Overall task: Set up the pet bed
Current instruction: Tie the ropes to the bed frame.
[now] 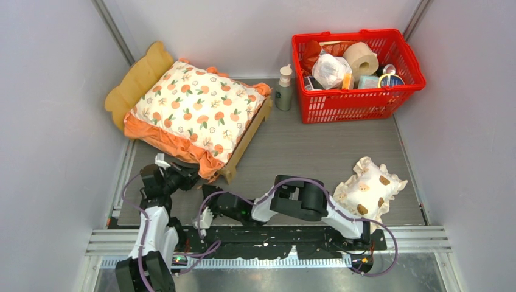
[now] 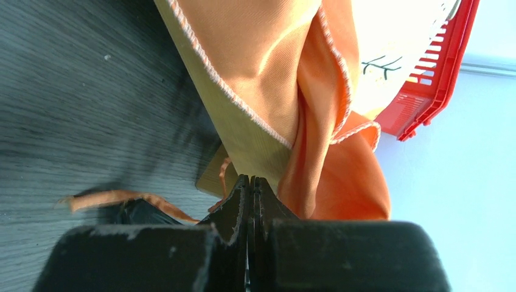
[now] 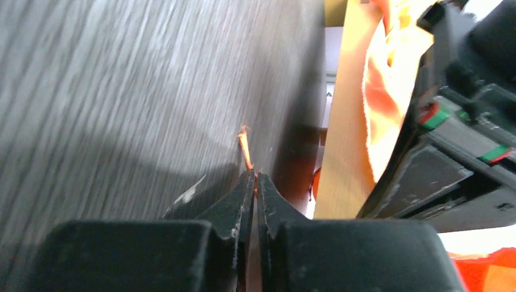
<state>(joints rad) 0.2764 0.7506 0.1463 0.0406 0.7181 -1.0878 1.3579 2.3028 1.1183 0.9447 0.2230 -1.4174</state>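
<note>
Cushion laid, pillow not yet placed
The pet bed (image 1: 248, 139) stands far left on the desk (image 1: 304, 146), cushion (image 1: 195, 106) on it; the pillow (image 1: 368, 188) lies near right. The right gripper (image 3: 254, 176) jaws pinch an orange tie (image 3: 245, 146); the left gripper (image 2: 251, 180) jaws are fully closed, hold unclear.

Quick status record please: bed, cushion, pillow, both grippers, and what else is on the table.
pet bed: far left of table, headboard toward left wall
cushion: on the bed, orange ruffle hanging over its near edge
small pillow: on table, near right, apart from bed
left gripper: fingers shut, at bed's near corner by the ruffle
right gripper: fingers closed on thin orange tie, low over table
red basket: far right, filled; bottle standing just left of it
</note>
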